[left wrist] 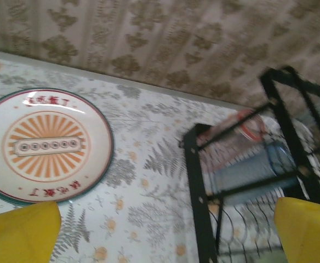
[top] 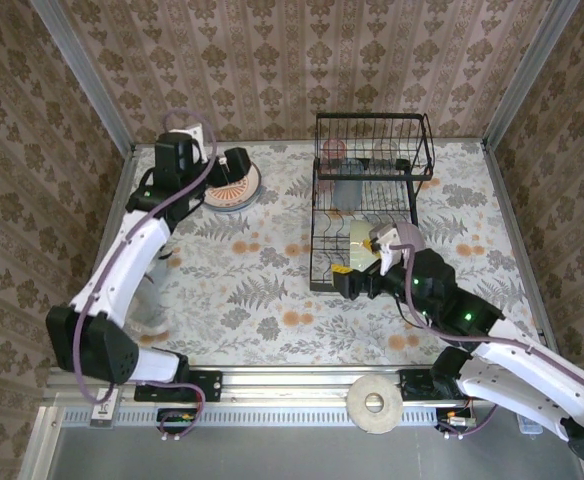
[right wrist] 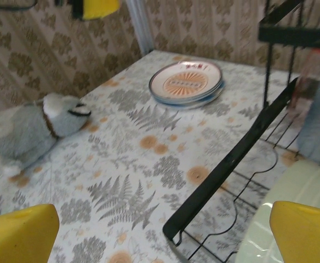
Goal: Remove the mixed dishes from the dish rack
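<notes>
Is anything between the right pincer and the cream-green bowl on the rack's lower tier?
Partly: the dish rack's black lower rail crosses between the open right pincer's fingers. One finger hangs over the cream-green bowl, the other outside the rail. Nothing else visible blocks it.

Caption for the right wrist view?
Open right gripper at the black wire dish rack, cream-green bowl inside; orange-patterned round plate on the floral table.

Glossy glazed plate (left wrist: 45,145), black wire rack (top: 367,200)
</notes>
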